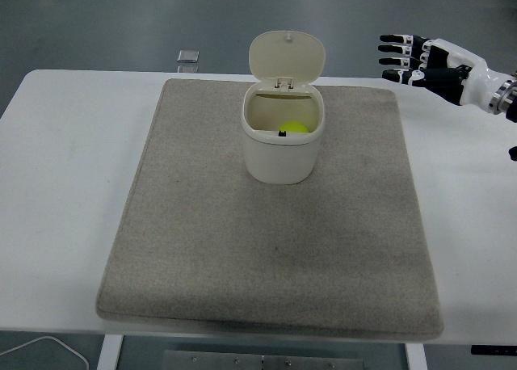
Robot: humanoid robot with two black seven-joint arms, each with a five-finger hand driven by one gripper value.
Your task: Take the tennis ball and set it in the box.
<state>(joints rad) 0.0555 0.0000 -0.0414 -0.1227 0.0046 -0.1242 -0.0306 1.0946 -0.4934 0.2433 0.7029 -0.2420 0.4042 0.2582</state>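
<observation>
Tennis ball (pixel 292 129) inside open-lidded box (pixel 279 152), small, perhaps metal, object (pixel 187 56) beyond mat (pixel 266 249).

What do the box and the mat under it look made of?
The box looks like smooth cream plastic: even matte sheen, moulded rounded corners, hinged lid. The mat looks like beige felt or short-pile carpet: fuzzy, speckled, no shine.

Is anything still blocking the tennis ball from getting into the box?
Nothing visible: the tennis ball already lies inside the box, whose lid stands open. The right hand, fingers spread and empty, is off to the box's right.
</observation>
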